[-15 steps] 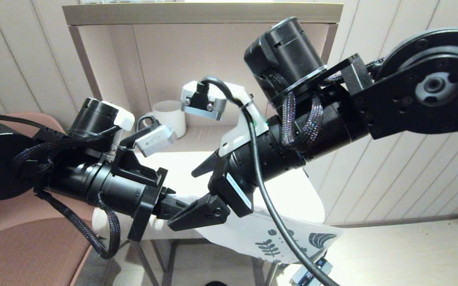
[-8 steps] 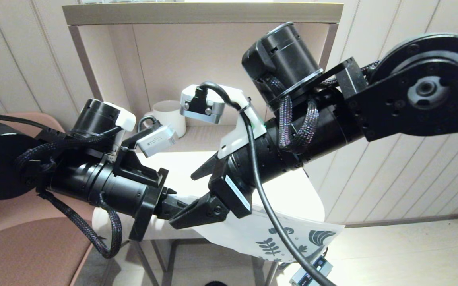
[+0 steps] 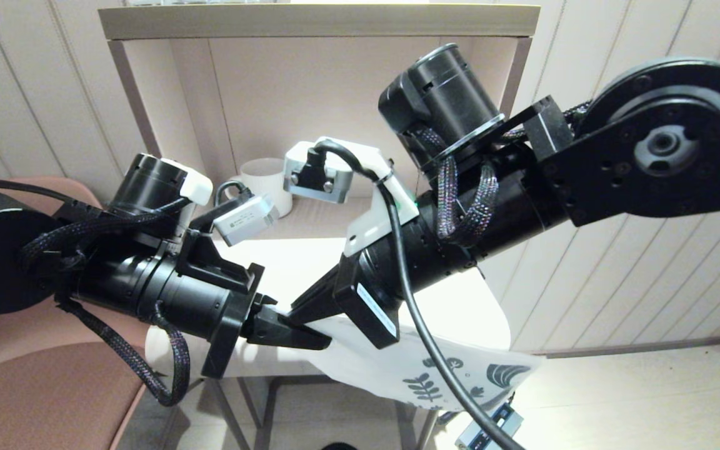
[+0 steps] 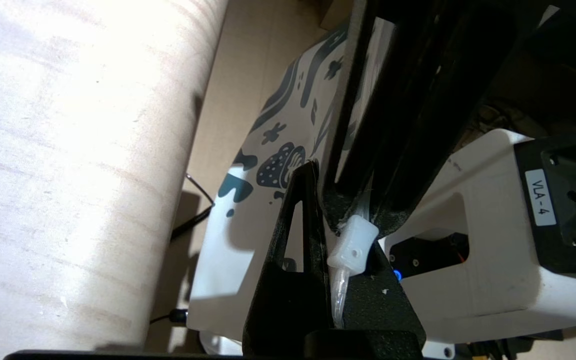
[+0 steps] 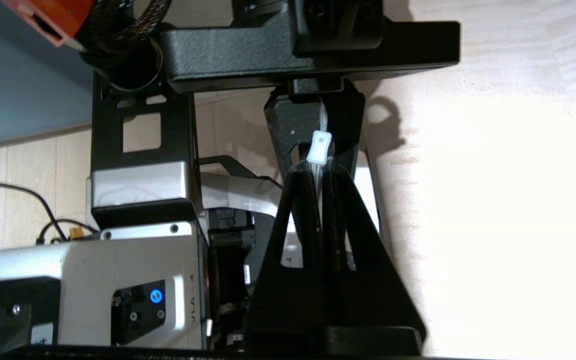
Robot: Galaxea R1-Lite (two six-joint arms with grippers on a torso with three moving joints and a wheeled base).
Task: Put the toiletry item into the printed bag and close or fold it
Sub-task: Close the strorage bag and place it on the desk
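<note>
The printed bag [image 3: 435, 369] hangs over the table's front edge, its leaf-printed end [image 4: 273, 165] lowest and to the right. My left gripper [image 3: 317, 341] is shut on the bag's top strip. My right gripper [image 3: 300, 312] meets the left fingers partway along their length and is shut on the same strip [image 5: 316, 172]. A small white zip slider [image 4: 353, 245] sits on that strip back between my left gripper's fingers, and the right wrist view shows the slider [image 5: 319, 147] just past my right fingertips. The toiletry item is hidden.
A white mug [image 3: 267, 181] stands at the back of the white table [image 3: 479, 312], under a shelf. A brown chair [image 3: 35, 387] is at the left. Cables and a small device lie on the floor below the bag.
My right gripper has gone from wide open to shut on the bag's top strip beside the slider. The right arm dropped slightly. The left gripper kept its hold.
</note>
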